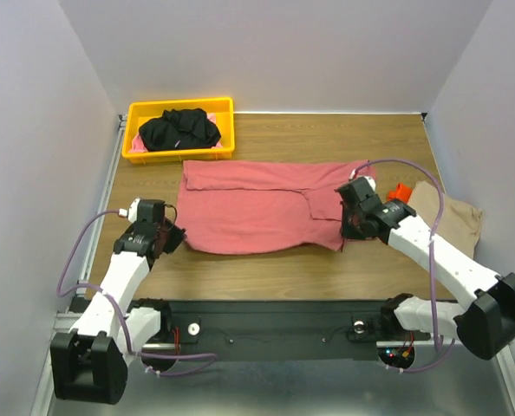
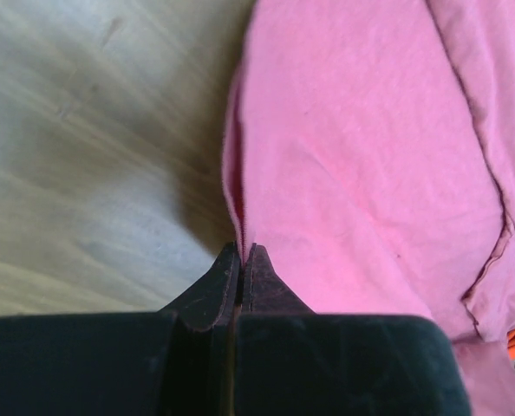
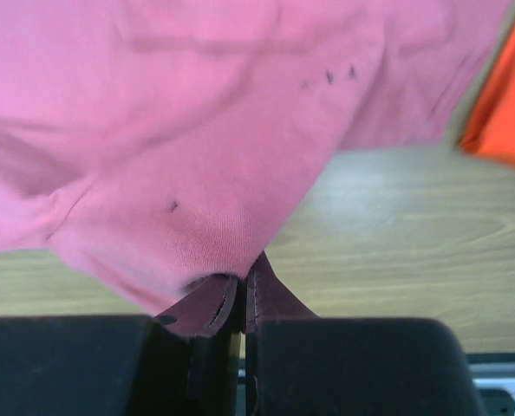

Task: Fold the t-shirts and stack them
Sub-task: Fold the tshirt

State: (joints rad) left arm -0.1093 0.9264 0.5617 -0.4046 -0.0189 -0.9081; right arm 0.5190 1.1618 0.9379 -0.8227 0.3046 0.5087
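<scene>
The large dusty-red t-shirt (image 1: 257,208) lies spread across the middle of the wooden table, partly folded. My left gripper (image 1: 172,236) is shut on its near left edge; in the left wrist view that gripper (image 2: 242,251) pinches the cloth edge of the red t-shirt (image 2: 361,165). My right gripper (image 1: 351,227) is shut on the shirt's near right corner, and the right wrist view shows this gripper (image 3: 249,276) with the red t-shirt (image 3: 179,130) draped up from it. A black t-shirt (image 1: 179,130) sits bundled in the yellow bin. A tan t-shirt (image 1: 453,217) lies at the right.
The yellow plastic bin (image 1: 138,111) stands at the back left corner. A small orange-red item (image 1: 400,191) lies between the red shirt and the tan one, also seen as an orange item (image 3: 505,104) in the right wrist view. Walls close in on three sides.
</scene>
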